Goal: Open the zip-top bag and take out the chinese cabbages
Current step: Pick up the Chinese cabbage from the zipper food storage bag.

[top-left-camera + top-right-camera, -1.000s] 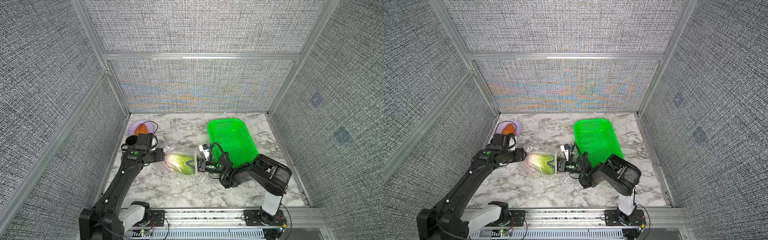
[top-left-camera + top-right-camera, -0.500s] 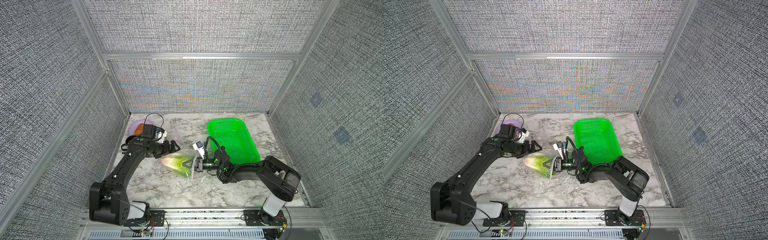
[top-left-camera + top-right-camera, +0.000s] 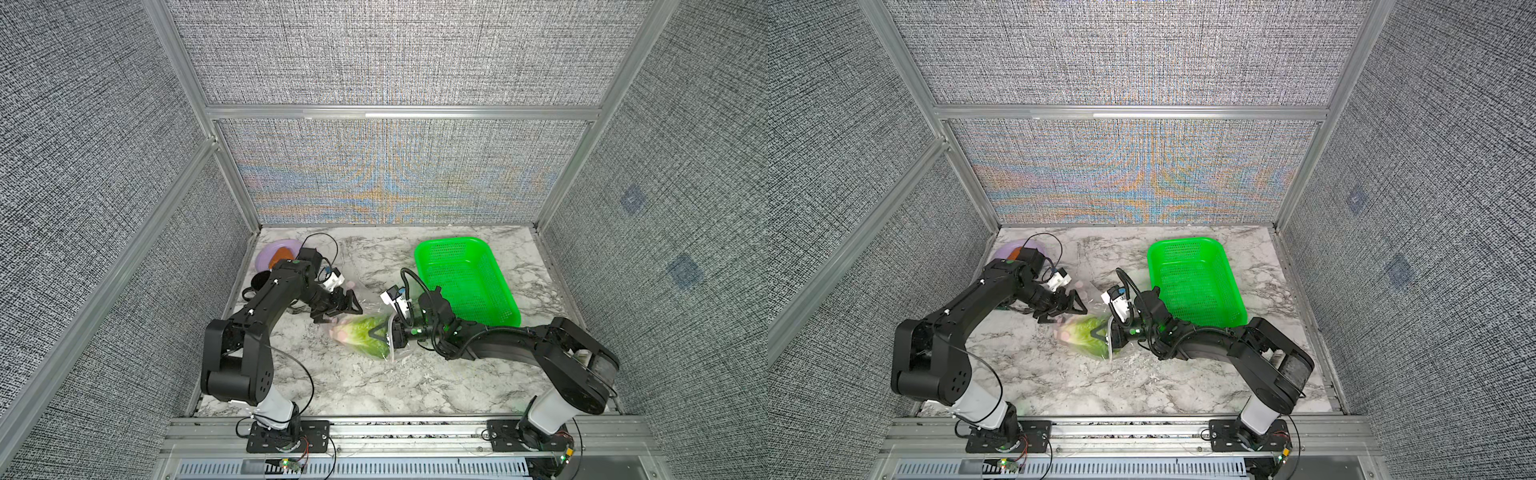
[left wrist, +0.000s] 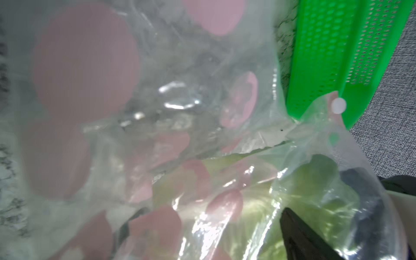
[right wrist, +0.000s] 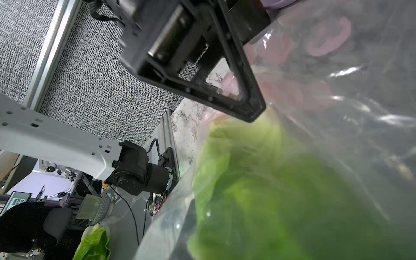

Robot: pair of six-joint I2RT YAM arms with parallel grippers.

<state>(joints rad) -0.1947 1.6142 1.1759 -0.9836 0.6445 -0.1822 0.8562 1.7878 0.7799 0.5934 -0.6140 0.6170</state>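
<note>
The zip-top bag point(image 3: 357, 322) point(image 3: 1077, 322), clear with pink blobs, lies mid-table with the chinese cabbages point(image 3: 360, 337) point(image 3: 1084, 336) inside it as one pale green head. My right gripper point(image 3: 379, 332) point(image 3: 1100, 332) is in through the bag's open mouth, shut on the cabbage's leafy end. At the bag's other end my left gripper point(image 3: 341, 311) point(image 3: 1064, 311) stands open, its fingers spread against the plastic. The left wrist view is filled by the bag point(image 4: 157, 112), with the cabbage point(image 4: 304, 198) behind the film and one of my fingers point(image 4: 299, 238) dark beside it. The right wrist view shows the cabbage point(image 5: 270, 191) in the bag point(image 5: 337, 90).
A green mesh basket point(image 3: 490, 307) point(image 3: 1221, 307) stands just right of the bag, close behind my right wrist. A purple plate point(image 3: 266, 255) with an orange pastry point(image 3: 282, 252) sits in the back left corner, next to a dark cup point(image 3: 258, 280). Enclosure walls ring the table.
My left gripper has swung right, from the table's left side up against the bag. My right gripper has stayed nearly in place, still shut on the cabbage.
</note>
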